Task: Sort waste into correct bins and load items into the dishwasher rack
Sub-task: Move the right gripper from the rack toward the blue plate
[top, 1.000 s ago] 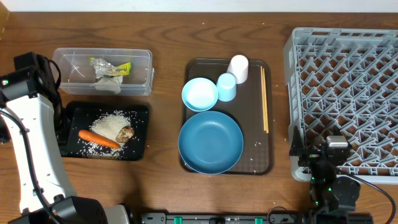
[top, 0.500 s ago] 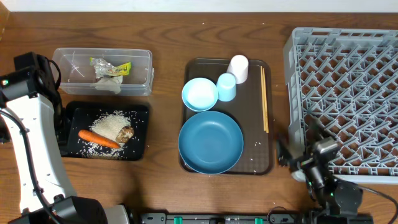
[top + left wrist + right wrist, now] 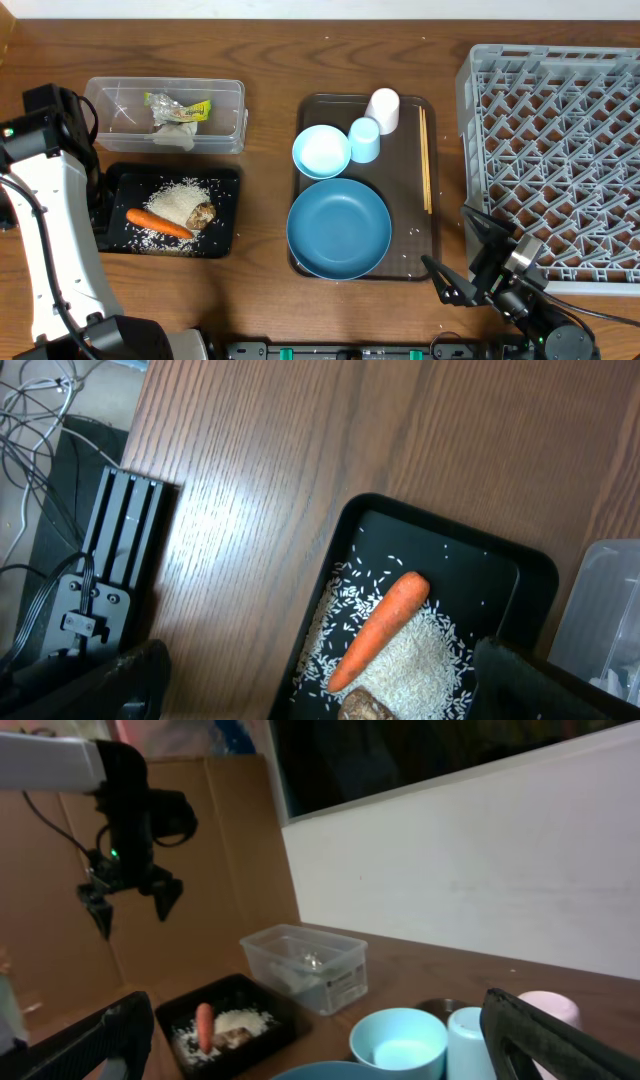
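Note:
The clear tub [image 3: 100,95] holds the snack wrapper [image 3: 186,106] and the tissue [image 3: 175,131]. The black tray [image 3: 228,178] holds the carrot [image 3: 158,222], the brown lump [image 3: 203,213] and the rice [image 3: 178,198]. My left gripper [image 3: 325,680] is open and empty, high above the carrot [image 3: 378,630]. It also shows in the right wrist view [image 3: 130,900]. My right gripper [image 3: 468,262] is open and empty, high, between the dishwasher rack [image 3: 555,150] and the dark-blue plate [image 3: 339,228]. It faces the light-blue bowl [image 3: 398,1042] and the cups. No white bowl shows.
A brown serving tray [image 3: 415,255] carries the plate, the light-blue bowl [image 3: 321,150], the light-blue cup [image 3: 364,139], the white cup [image 3: 383,110] and the chopsticks [image 3: 425,160]. Rice grains lie scattered on it. A black stand [image 3: 100,560] sits left of the black tray.
My right gripper has swung left and up off the rack's front edge and now points toward the serving tray. The left arm has not moved.

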Available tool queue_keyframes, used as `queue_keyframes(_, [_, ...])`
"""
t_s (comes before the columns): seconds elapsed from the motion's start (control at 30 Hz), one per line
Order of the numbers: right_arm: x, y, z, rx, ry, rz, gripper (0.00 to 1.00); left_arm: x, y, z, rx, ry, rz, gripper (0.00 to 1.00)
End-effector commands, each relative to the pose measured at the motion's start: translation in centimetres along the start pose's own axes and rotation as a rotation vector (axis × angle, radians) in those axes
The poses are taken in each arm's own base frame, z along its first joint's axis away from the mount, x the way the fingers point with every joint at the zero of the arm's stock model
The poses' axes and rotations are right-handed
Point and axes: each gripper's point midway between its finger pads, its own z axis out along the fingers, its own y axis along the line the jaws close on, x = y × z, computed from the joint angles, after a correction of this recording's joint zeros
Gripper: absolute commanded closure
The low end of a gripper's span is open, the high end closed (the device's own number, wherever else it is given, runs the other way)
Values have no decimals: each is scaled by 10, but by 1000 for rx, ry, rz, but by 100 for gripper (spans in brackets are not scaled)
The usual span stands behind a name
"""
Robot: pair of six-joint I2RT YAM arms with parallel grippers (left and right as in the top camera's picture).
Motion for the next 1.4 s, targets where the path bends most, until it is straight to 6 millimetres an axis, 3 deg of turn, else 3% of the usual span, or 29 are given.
queue_keyframes(0.0, [-3,1,-1,-1,-11,42,1,0,2,2,-15,-1,-13,2])
queue_keyframes(0.3, [-31,14,-1,-22,-76,20,1,0,2,2,-15,-1,-12,2])
queue_keyframes(0.57, [-86,51,-2,-74,-157,-93,1,0,2,2,-15,-1,-13,2])
queue_keyframes(0.7, [-112,60,-2,-61,-198,-137,1,0,2,2,-15,-1,-13,2])
queue_keyframes(1.0, [-151,36,28,-6,-159,-126,1,0,2,2,-15,-1,-12,2])
queue_keyframes(1.37, [-163,9,83,-139,48,-8,1,0,2,2,-15,-1,-13,2])
